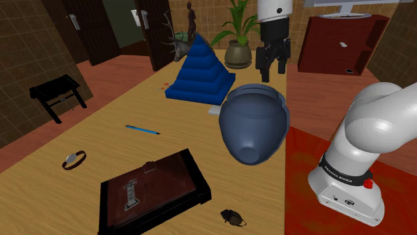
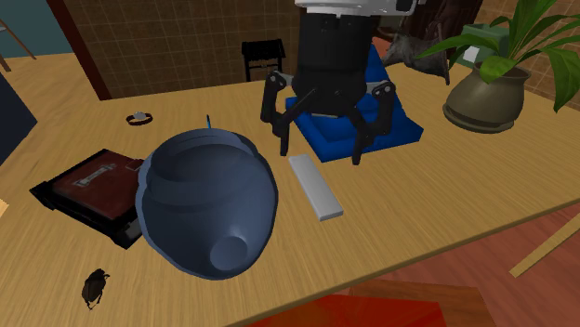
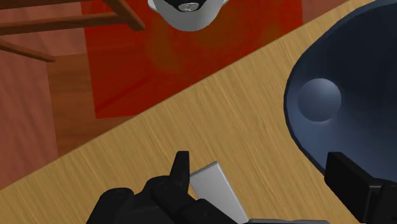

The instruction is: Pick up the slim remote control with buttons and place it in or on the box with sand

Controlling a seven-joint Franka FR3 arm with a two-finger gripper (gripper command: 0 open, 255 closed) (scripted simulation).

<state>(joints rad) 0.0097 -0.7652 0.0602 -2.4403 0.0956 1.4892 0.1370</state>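
My gripper [image 2: 321,154] hangs wide open and empty just above the slim grey remote [image 2: 314,186], which lies flat beside the big blue pot [image 2: 209,200]; it looks light, rigid and slick, so I'd pinch its long edges mid-length.

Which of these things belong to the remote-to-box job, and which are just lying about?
Job:
grey slim remote
dark shallow box
gripper, open, over the remote

Lying about:
big blue pot on its side
blue stepped pyramid
pen
wristwatch
beetle
potted plant
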